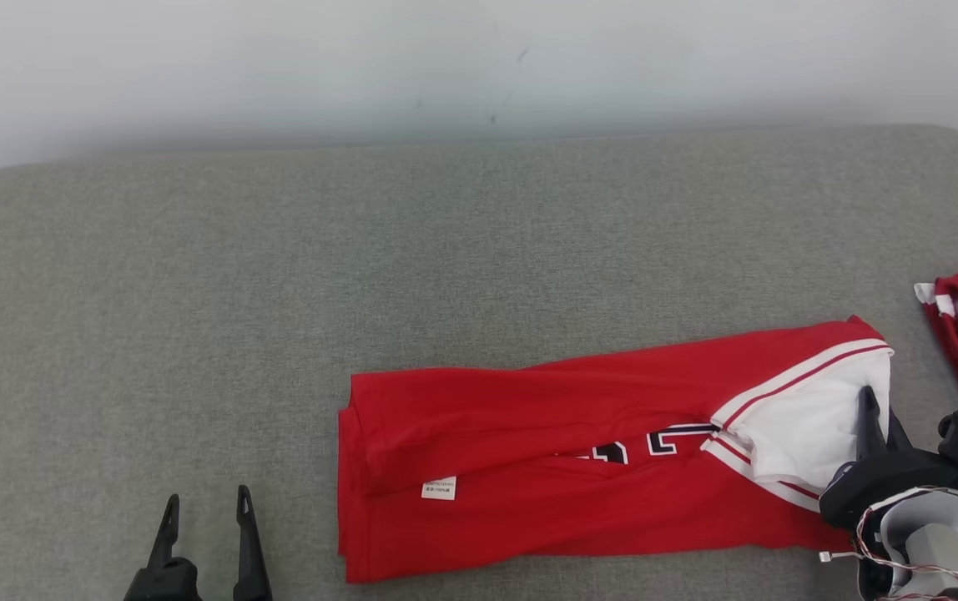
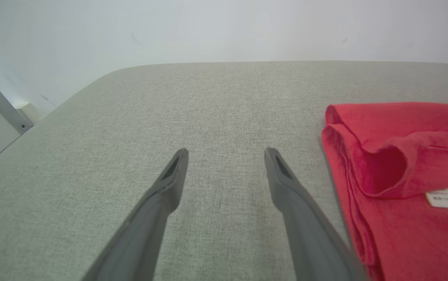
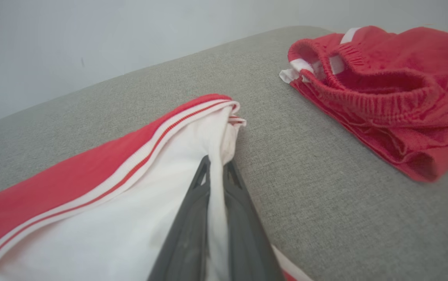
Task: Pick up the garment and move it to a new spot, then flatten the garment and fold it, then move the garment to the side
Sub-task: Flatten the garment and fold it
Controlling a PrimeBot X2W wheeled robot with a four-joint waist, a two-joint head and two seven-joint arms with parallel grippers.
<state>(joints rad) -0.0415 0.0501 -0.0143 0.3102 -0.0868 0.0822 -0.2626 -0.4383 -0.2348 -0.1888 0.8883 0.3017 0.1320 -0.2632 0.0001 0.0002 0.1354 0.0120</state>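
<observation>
Garment (image 1: 546, 467) lay folded lengthwise on the grey table (image 1: 195, 292) in head view; left claw (image 1: 205, 501) released, near its hem, apart. Left wrist: same claw splayed over bare table. Right wrist: right claw (image 3: 217, 164) clenched on the white end. Judged: folding step; next, carry that end across.

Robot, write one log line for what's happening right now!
right pincer: shut on jersey, white end | left pincer: open, beside jersey, not touching | red shorts: apart, far right
</observation>
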